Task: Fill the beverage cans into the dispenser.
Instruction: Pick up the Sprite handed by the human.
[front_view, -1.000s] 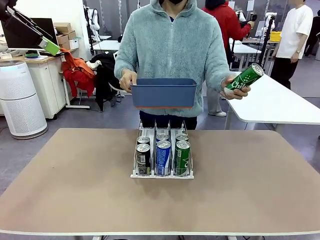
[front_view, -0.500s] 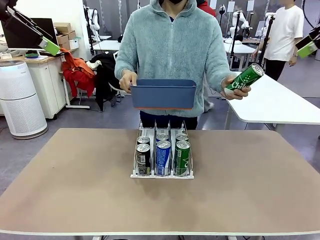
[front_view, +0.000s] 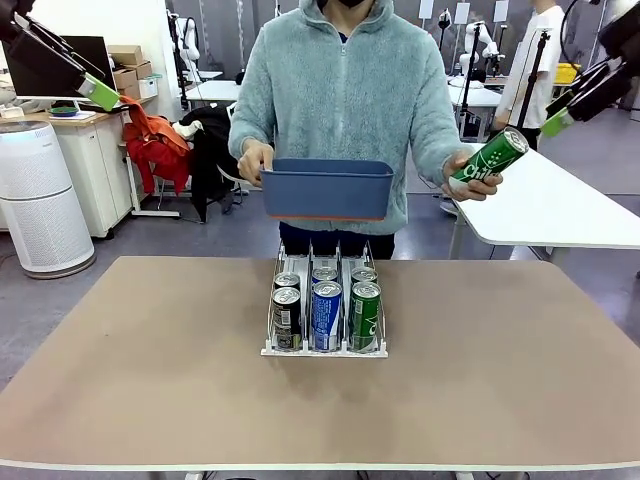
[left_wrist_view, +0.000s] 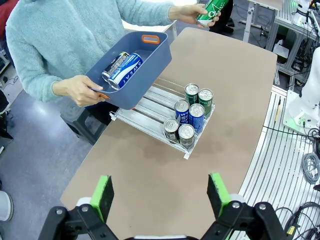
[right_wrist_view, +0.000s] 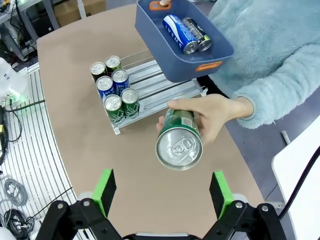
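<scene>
The brown table (front_view: 150, 380) had wide bare room on both sides of the dispenser (front_view: 325, 351). It stood in the middle with its back end at the far edge, close to the person. Six cans (front_view: 326, 305) stood upright at its near end, two in each lane: dark, blue, green.

My left gripper (left_wrist_view: 160, 196) hung high over the left side, its fingers spread wide with nothing between them. My right gripper (right_wrist_view: 162, 194) hung high at the right, spread wide as well. It looked down on a green can (right_wrist_view: 179, 140) that the person held out in one hand (right_wrist_view: 212, 112), beyond the far edge. The other hand (front_view: 255, 160) held a blue tub (front_view: 327, 188) above the dispenser's back end.

The front view gave the tub's outer wall; the wrist views looked into it and showed two more cans (left_wrist_view: 122, 67) lying there. A white air cleaner (front_view: 40, 200) stood at the room's left, a white table (front_view: 560, 210) at the right.
</scene>
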